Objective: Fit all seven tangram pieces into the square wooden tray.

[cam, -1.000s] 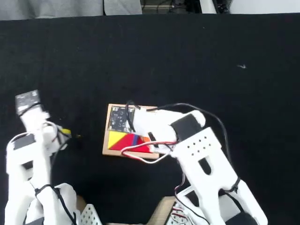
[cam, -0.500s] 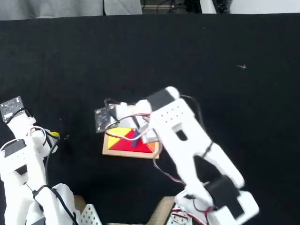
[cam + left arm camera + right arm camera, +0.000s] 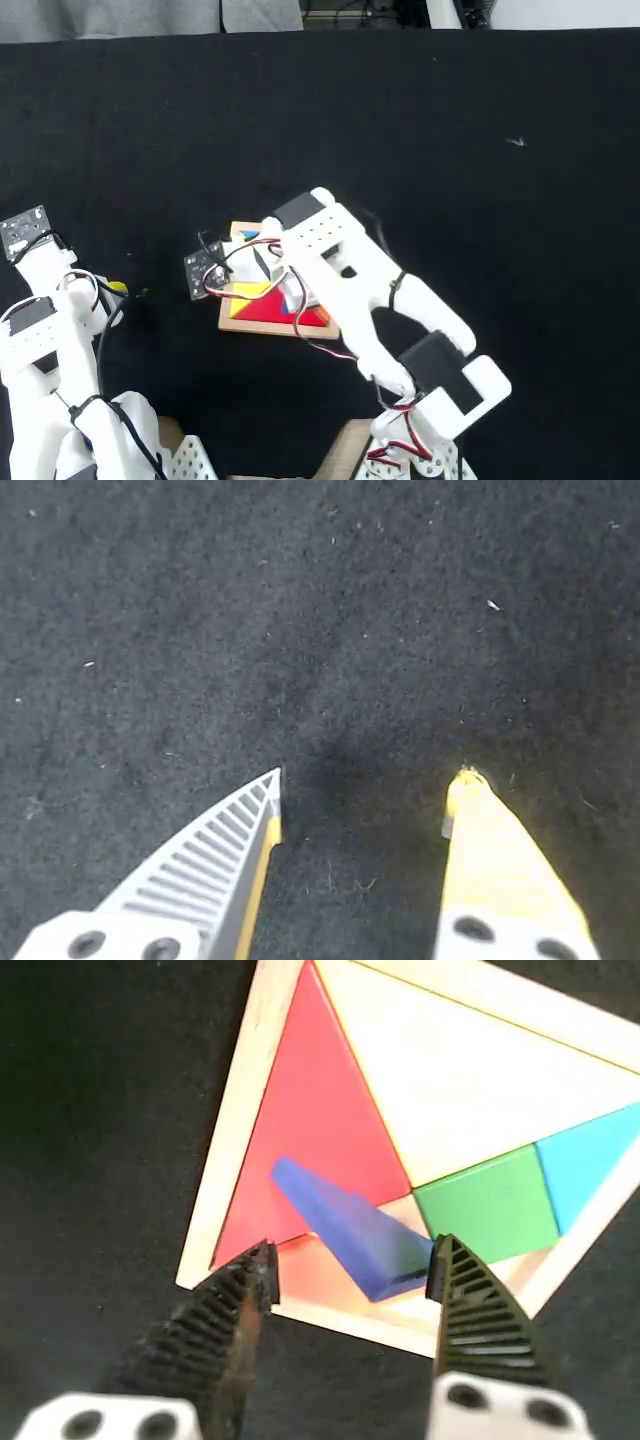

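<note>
Black table point(image 3: 450, 200) holds the tray point(image 3: 230, 1150); right gripper point(image 3: 352, 1248) spread over its blue piece point(image 3: 350, 1230), left gripper point(image 3: 371, 774) spread.

Nothing here can be read as text, a number, a label or a sign. The left arm's circuit board point(image 3: 25, 232) and the right arm's circuit board point(image 3: 203, 270) show only pale specks, too small to make out. The wooden tray point(image 3: 232, 1150) and the coloured pieces point(image 3: 320, 1130) in it have plain faces.
</note>
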`<control>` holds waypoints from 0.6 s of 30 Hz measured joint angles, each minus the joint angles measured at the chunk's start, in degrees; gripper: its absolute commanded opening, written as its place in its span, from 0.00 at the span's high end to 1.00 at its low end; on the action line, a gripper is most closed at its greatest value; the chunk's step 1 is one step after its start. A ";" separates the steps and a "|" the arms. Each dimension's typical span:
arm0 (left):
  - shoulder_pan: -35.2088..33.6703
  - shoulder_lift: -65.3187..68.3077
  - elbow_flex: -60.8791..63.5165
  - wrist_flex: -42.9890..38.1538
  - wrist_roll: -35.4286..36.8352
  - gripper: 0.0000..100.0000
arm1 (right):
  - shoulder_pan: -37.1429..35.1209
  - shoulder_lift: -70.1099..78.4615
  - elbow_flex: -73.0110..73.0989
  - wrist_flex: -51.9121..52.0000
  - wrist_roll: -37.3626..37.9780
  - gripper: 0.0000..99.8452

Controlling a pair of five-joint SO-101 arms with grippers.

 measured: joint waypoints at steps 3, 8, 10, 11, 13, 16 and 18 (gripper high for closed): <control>0.00 0.00 0.00 0.00 0.00 0.74 | 0.00 0.00 0.00 -0.97 0.00 0.75; 0.00 0.00 0.00 0.00 0.00 0.74 | 0.00 0.44 0.00 -3.52 0.00 0.75; 0.00 0.00 0.00 0.00 0.00 0.74 | 0.00 1.14 0.00 -4.57 0.00 0.75; 0.00 0.00 0.00 0.00 0.00 0.74 | 0.00 1.49 0.00 -5.01 0.00 0.75; 0.00 0.00 0.00 0.00 0.00 0.74 | 0.00 1.85 0.00 -5.45 0.00 0.75; 0.00 0.00 0.00 0.00 0.00 0.74 | 0.53 1.85 0.00 -5.71 0.00 0.78; 0.00 0.00 0.00 0.00 0.00 0.74 | 0.79 1.85 0.00 -5.71 0.00 0.83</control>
